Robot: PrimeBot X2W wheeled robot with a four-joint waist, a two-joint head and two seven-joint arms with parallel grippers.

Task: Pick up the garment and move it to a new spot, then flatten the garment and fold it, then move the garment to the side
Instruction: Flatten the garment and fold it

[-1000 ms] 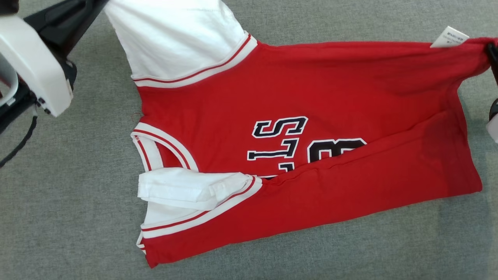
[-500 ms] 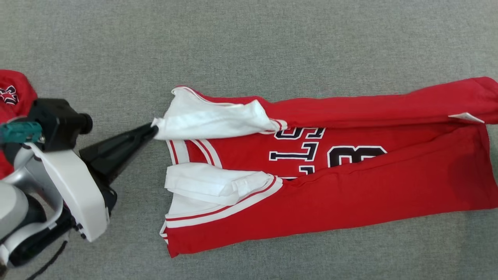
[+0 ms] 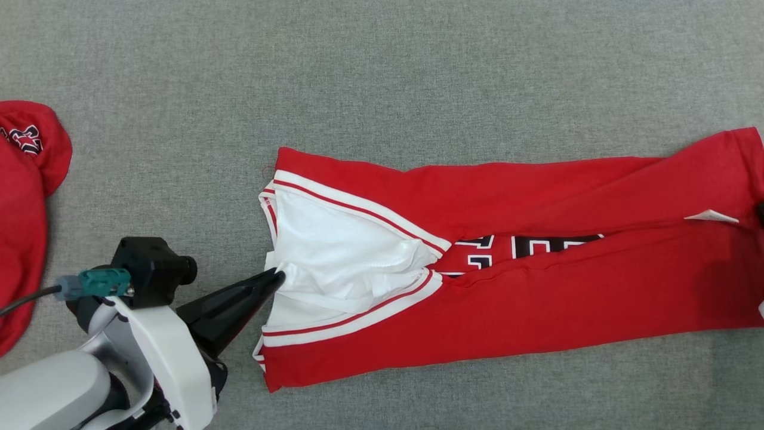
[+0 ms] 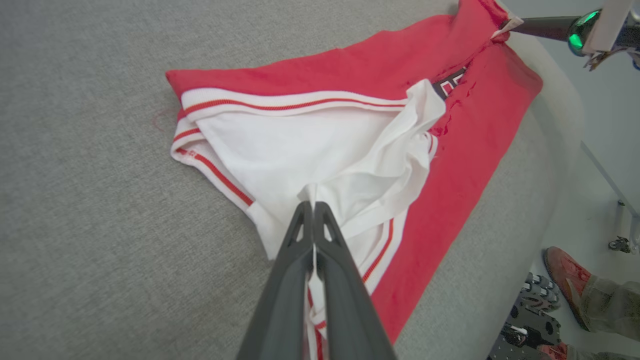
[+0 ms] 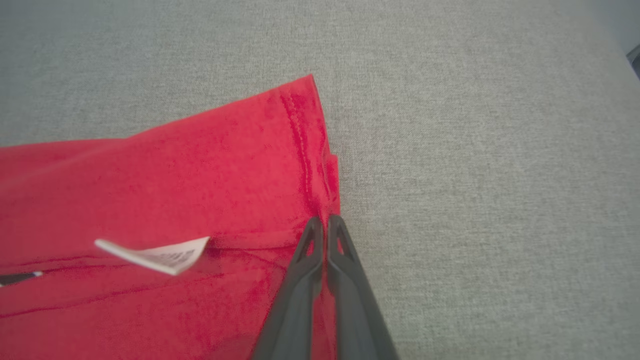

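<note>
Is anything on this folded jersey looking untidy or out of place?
Yes. The white sleeve lies crumpled, not flat, at the neck end of the jersey, pinched by the left gripper. Near the hem a white tag sticks out between the two folded-in sides.

Lighting: bright, even, diffuse, from overhead. Shadows: soft, faint band on the grey woven cloth surface (image 3: 418,71) below the red jersey garment with white trim (image 3: 567,298). Left wrist view: wide-angle bowing toward edges. Right wrist view: white paper label (image 5: 155,256) blurred, overall slightly soft.
</note>
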